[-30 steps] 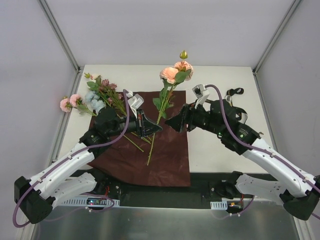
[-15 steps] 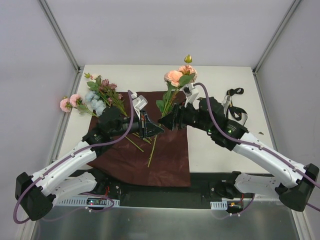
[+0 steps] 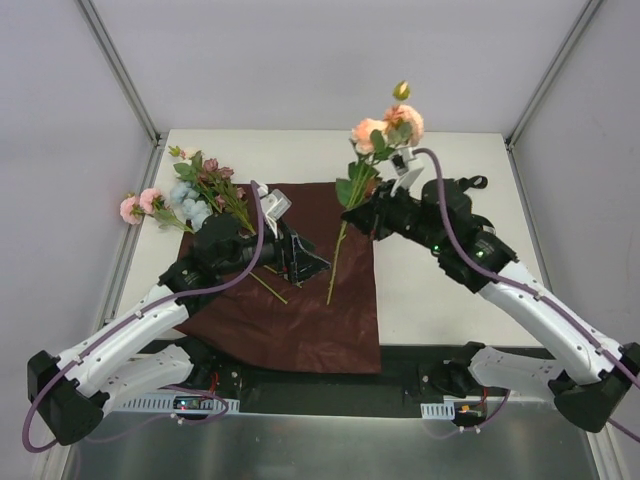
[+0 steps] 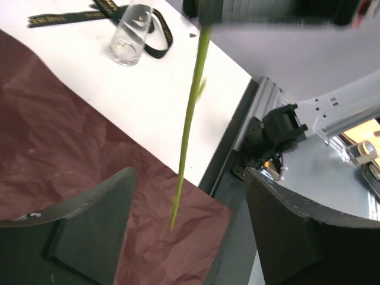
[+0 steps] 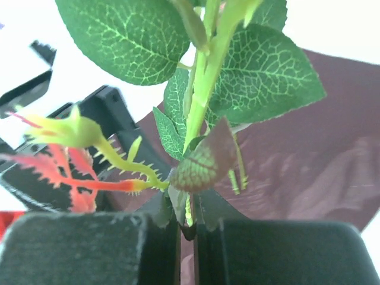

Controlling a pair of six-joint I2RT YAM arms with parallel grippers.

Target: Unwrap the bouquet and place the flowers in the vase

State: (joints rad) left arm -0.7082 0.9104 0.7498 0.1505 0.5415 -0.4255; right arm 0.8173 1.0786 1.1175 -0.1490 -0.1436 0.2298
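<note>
My right gripper (image 3: 363,213) (image 5: 188,221) is shut on the green stem (image 5: 202,95) of a peach rose (image 3: 385,128), just below its leaves. It holds the flower upright over the spread dark red paper (image 3: 300,320). The long stem (image 4: 190,113) hangs down, and its tip sits just beyond the fingers of my left gripper (image 3: 308,264) (image 4: 187,231), which is open and touches nothing. The other flowers (image 3: 195,185) lie at the paper's far left corner. The clear glass vase (image 4: 130,32) stands on the white table; in the top view the right arm hides it.
A black ribbon (image 4: 157,35) (image 3: 470,183) with gold lettering lies by the vase at the back right. A loose green stem (image 3: 265,285) lies on the paper near my left gripper. The table's near edge and the right arm's base (image 4: 279,136) sit beyond the paper.
My left gripper has opened and let go of the rose stem. My right gripper moved in, shut on the stem and carried the rose up and to the right.
</note>
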